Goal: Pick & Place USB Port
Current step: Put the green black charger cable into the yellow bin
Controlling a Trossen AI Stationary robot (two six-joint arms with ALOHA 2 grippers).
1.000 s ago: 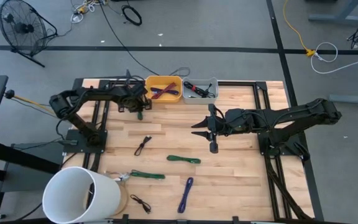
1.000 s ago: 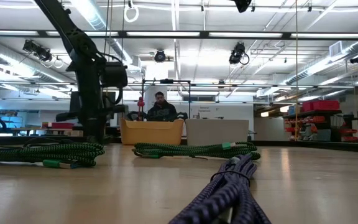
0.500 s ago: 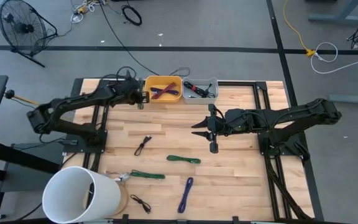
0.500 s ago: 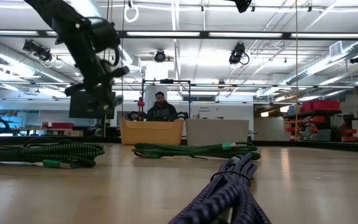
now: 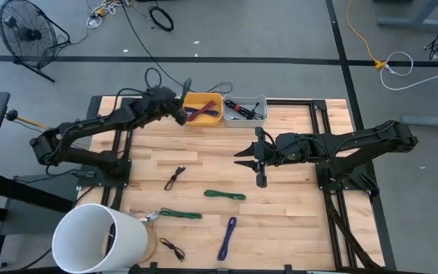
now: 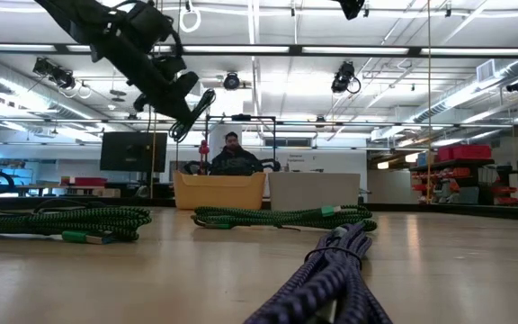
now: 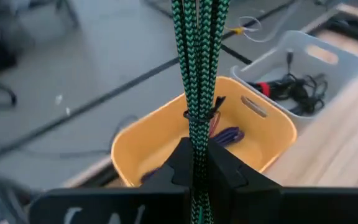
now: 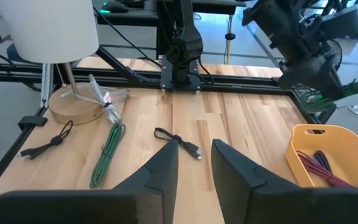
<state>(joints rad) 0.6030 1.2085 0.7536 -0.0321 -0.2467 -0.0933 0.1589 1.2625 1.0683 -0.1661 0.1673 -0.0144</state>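
My left gripper [image 5: 181, 108] hovers at the left rim of the yellow bin [image 5: 204, 101], shut on a bundled green braided cable [image 5: 186, 85]. The low view shows this gripper [image 6: 176, 90] raised high, with the cable [image 6: 198, 110] sticking out past it. In the bin lie purple and red cables [image 7: 225, 135]. My right gripper [image 5: 248, 157] waits open above the middle of the table, touching nothing; its fingers [image 8: 164, 174] stand apart in its wrist view. My left gripper pinches the green cable bundle [image 7: 197, 146] between its two fingers, several strands together, just below the small tie around it. The fingers lie along the bundle, which sticks out past the fingertips, lifted clear, over the yellow bin [image 7: 135, 155].
A grey bin [image 5: 245, 111] with black and red cables stands right of the yellow one. Loose cables lie on the table: green [image 5: 224, 195], green [image 5: 179, 214], purple [image 5: 227, 237], black [image 5: 175, 177], black [image 5: 172, 248]. A white lamp shade [image 5: 97, 237] stands at the near left corner.
My left gripper has risen from the table left of the yellow bin and moved toward the far edge and right, up to the bin. It has tipped upward, and the green cable has been lifted clear of the table with it.
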